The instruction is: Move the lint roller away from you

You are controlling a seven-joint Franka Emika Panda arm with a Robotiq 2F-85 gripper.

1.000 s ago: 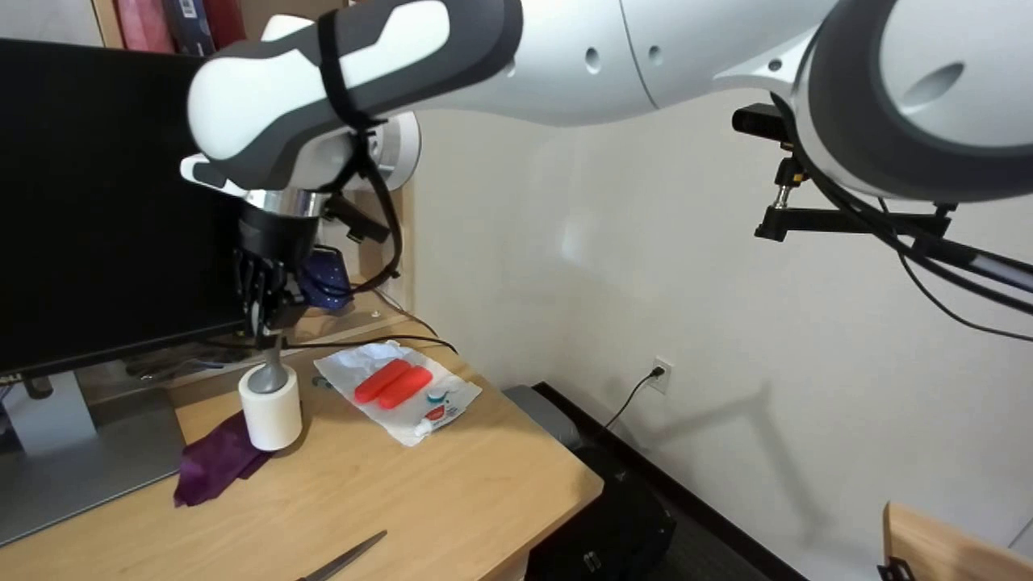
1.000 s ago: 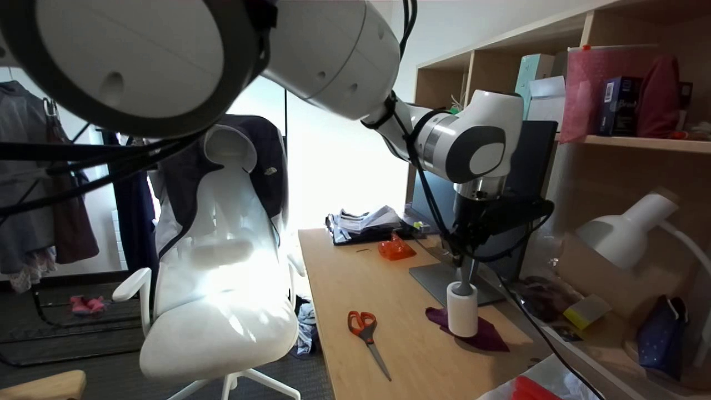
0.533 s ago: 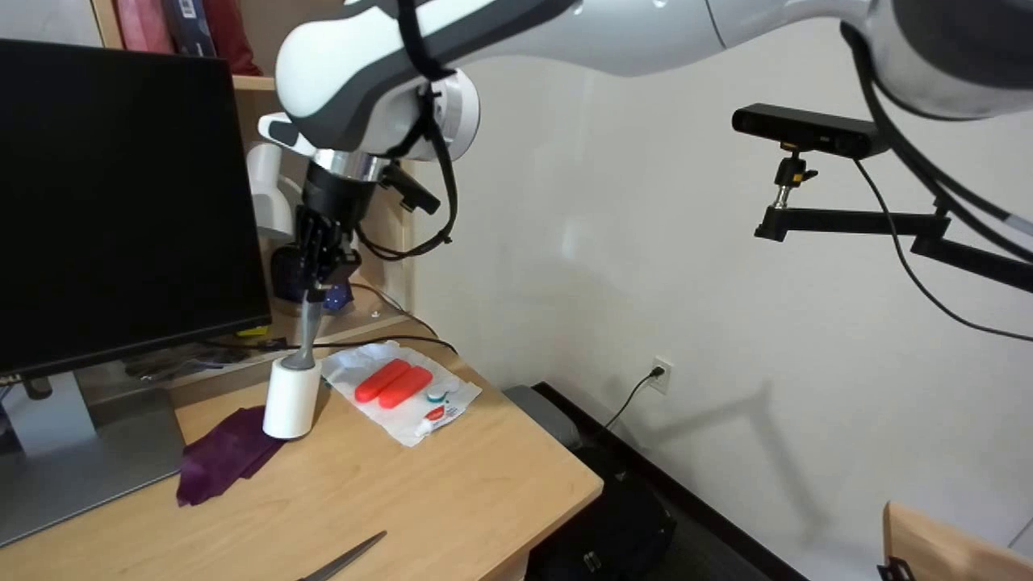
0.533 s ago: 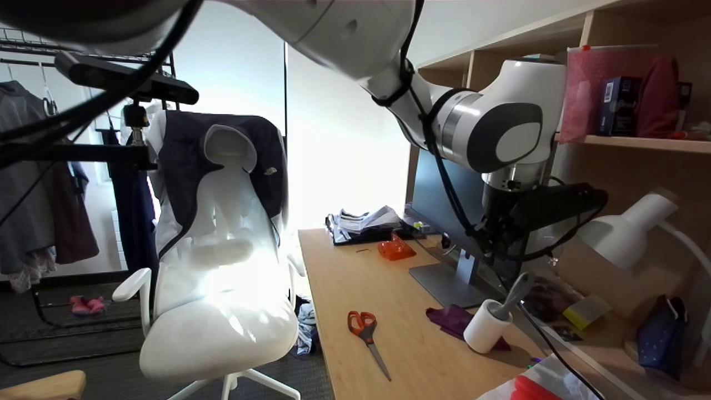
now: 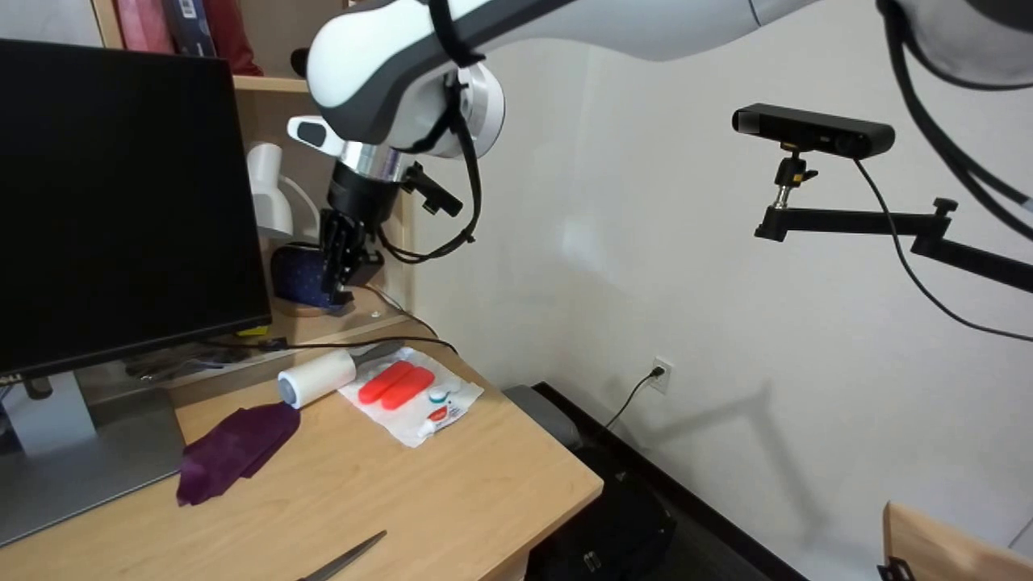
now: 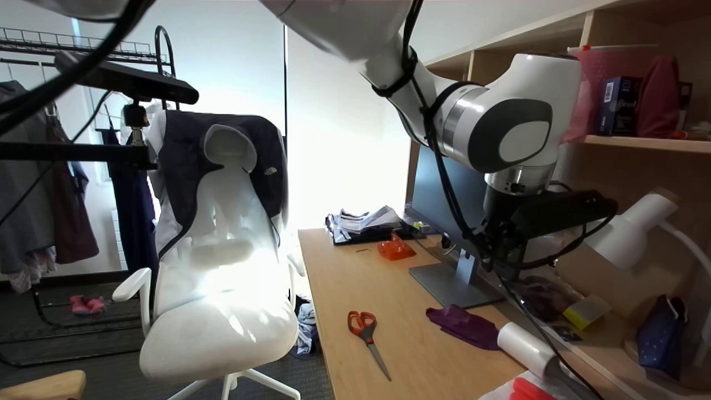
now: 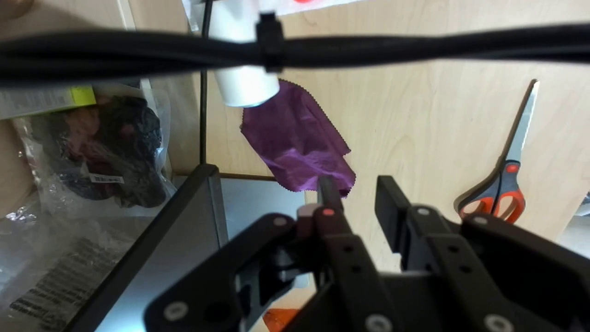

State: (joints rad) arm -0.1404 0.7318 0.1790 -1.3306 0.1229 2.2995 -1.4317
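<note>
Wrist view, pincer [image 7: 357,190] parted, lint roller [image 7: 245,86] behind cable [image 7: 368,51], grey roller handle [image 5: 377,353] in both exterior views

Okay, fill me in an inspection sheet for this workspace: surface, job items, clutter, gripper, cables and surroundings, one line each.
Surface: wooden desk; spills, nothing seen.
Job's things: lint roller, lying on its side, one end right by the purple cloth; contact unclear.
Clutter: orange-handled scissors, papers, an orange bag, two red objects on a white sheet.
Gripper: open, nothing between the fingertips.
Cables: thick black cables cross the wrist view; a thin black cord passes close to the lint roller.
Surroundings: monitor, white lamp, white chair.
</note>
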